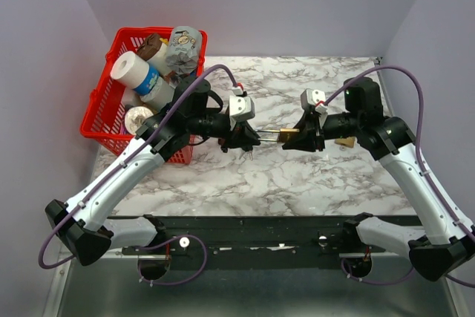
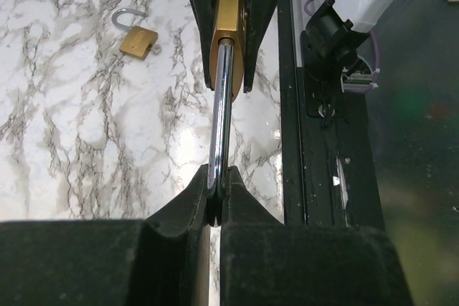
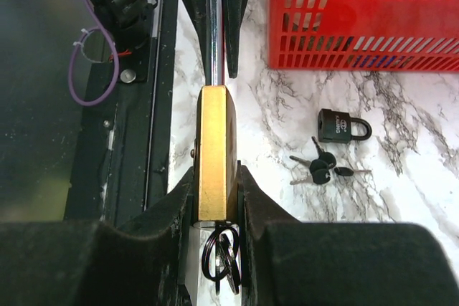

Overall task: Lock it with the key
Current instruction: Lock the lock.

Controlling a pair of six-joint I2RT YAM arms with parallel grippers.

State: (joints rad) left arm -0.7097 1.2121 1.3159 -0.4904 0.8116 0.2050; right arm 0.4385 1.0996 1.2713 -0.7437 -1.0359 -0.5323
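A brass padlock [image 1: 288, 134] with a long steel shackle is held in the air between my two grippers. My left gripper [image 1: 256, 137] is shut on the end of the shackle [image 2: 221, 105], as the left wrist view [image 2: 215, 193] shows. My right gripper [image 1: 302, 136] is shut on the brass body [image 3: 215, 145], pinching its flat sides in the right wrist view [image 3: 215, 195]. A black key ring [image 3: 222, 259] hangs at the bottom end of the body between the right fingers. The key blade is hidden. The lock is seen edge-on, so I cannot tell whether the shackle is latched.
A second brass padlock [image 2: 138, 39] with an open shackle lies on the marble table, also in the top view [image 1: 344, 141]. A black padlock [image 3: 343, 125] and a bunch of black-headed keys [image 3: 323, 168] lie near the red basket [image 3: 344, 41], which is full of items at the back left [image 1: 95, 100].
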